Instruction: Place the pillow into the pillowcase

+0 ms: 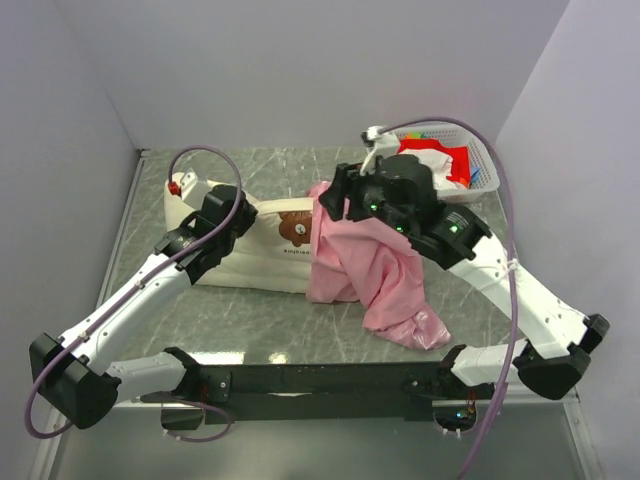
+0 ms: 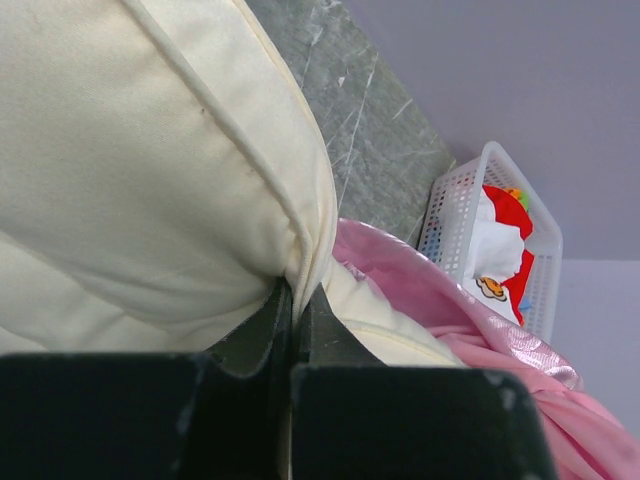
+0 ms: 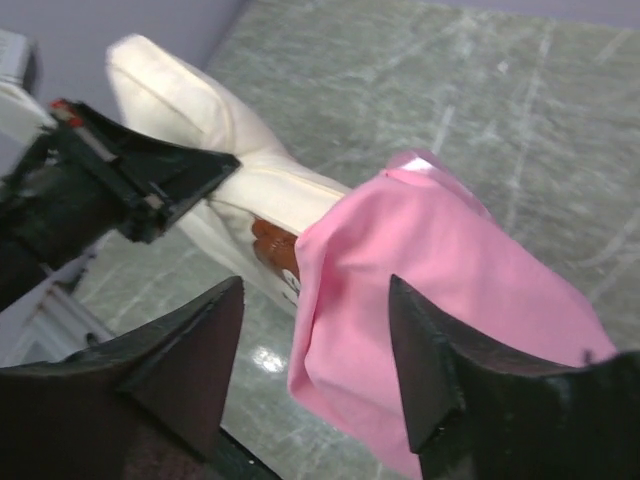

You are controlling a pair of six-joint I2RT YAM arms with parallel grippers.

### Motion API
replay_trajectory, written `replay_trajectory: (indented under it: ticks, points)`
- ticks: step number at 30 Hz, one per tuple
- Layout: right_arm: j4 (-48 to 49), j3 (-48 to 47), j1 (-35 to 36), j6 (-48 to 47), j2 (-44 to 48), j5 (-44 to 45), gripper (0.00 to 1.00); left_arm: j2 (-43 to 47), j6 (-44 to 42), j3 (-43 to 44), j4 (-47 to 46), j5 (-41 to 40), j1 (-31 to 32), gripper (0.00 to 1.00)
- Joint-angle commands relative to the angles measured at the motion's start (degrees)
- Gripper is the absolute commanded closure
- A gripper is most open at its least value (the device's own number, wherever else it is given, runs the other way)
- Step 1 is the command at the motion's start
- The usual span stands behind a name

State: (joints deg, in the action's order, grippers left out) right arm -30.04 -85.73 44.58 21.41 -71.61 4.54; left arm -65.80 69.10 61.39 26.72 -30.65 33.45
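I am seeing the pillow (image 1: pixel 255 255) lying across the middle of the desk (image 1: pixel 250 320), its long side running left to right, with its right end sitting inside the mouth of the pillowcase (image 1: pixel 370 265). The pink fabric is covering only that end, and the rest of it is trailing in loose, crumpled folds toward the near right of the desk. The brown bear mark (image 1: pixel 293 228) is showing uncovered on the cream cover, just to the left of the pink edge. My left arm (image 1: pixel 130 295) is reaching in from the near left, and its jaws are pressing fully together on the pillow. In the left wrist view the two dark fingers (image 2: pixel 255 335) are pinching a fold of cream fabric at a stitched seam, and the cloth is bunching into the slit between them. My right arm (image 1: pixel 520 290) is bending in from the right and hovering over the covered end of the pillow. Its jaws are standing wide apart and gripping nothing. In the right wrist view the two dark fingertips (image 3: pixel 190 350) are framing the pink cloth, which is showing in the gap between them with the desk beyond. I am not able to tell whether the tips are brushing the fabric. A white mesh basket (image 1: pixel 488 170) is sitting in the far right corner of the desk, holding red and white things, close to the right arm's wrist.
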Motion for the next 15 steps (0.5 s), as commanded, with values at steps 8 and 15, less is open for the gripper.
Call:
replay_trajectory:
  ticks: [8,15]
  points:
    - [-14.0,-11.8,9.6,1.8,-14.2,27.7,0.65,0.2,0.3,-0.6,4.0,1.0,0.7,0.99]
    - [-4.3,6.9,4.8,1.6,2.7,21.3,0.91,2.1,0.3,-2.1,4.0,0.4,0.7,0.99]
